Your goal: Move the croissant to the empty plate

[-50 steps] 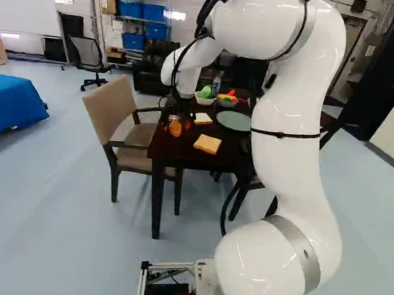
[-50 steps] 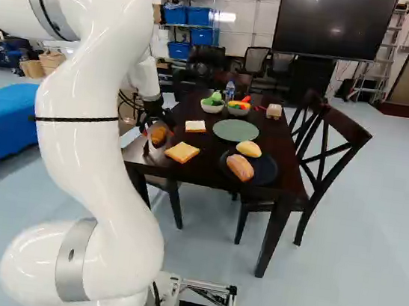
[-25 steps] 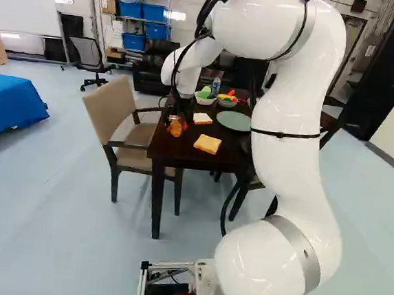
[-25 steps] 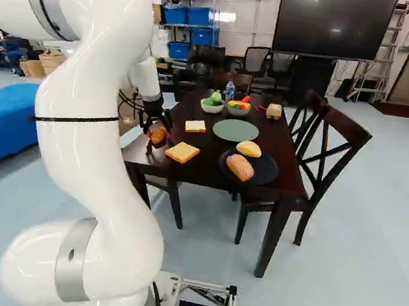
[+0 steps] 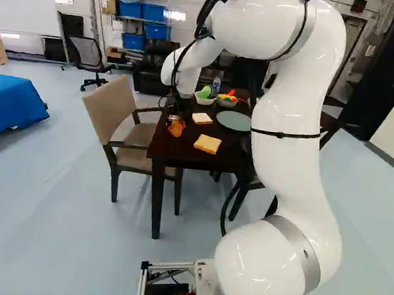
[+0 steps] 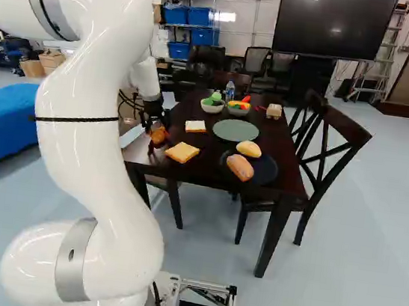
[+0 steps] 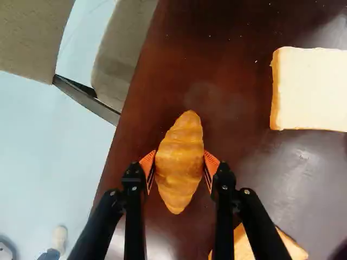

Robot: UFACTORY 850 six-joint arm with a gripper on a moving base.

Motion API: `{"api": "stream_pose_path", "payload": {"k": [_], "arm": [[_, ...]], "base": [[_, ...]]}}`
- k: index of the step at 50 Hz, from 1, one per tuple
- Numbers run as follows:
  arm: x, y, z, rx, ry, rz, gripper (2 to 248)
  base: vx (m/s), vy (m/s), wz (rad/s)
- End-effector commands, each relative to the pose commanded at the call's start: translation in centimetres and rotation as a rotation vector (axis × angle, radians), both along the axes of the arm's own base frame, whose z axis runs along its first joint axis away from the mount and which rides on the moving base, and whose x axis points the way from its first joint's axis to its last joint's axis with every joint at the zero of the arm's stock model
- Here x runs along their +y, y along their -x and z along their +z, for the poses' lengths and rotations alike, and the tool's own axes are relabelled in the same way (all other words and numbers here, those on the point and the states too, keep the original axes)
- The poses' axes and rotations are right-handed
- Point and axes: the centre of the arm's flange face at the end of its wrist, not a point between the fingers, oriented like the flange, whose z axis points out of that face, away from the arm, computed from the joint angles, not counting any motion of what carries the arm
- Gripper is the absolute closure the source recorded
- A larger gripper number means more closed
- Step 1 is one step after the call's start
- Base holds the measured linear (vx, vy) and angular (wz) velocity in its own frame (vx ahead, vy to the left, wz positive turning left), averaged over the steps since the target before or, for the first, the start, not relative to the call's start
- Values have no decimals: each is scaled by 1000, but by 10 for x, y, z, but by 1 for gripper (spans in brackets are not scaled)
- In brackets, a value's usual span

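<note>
My gripper (image 6: 156,127) is low over the near left part of the table in the right base view, at the croissant (image 6: 160,136). In the wrist view the gripper (image 7: 179,163) is shut on the golden-brown croissant (image 7: 179,146), an orange pad touching it from each side. Its two ends stick out beyond the fingers. A green plate (image 6: 236,131) with nothing on it lies farther back on the table, right of the bread slices.
Two bread slices (image 6: 196,126) (image 6: 182,152) lie near the croissant. A dark plate (image 6: 266,170) holds two rolls. Two bowls of toy food (image 6: 211,106) (image 6: 238,108) and a bottle (image 6: 230,91) stand behind. An armchair (image 5: 131,131) adjoins the table's left side.
The gripper's fingers have come together on the croissant, which has turned slightly between them. The base and the larger arm links look unmoved.
</note>
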Motion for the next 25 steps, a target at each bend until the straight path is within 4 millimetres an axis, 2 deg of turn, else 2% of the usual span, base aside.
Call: {"api": "stream_pose_path", "payload": {"k": [25], "arm": [[0, 0, 1, -2, -1, 0, 117]], "base": [[0, 0, 0]]}}
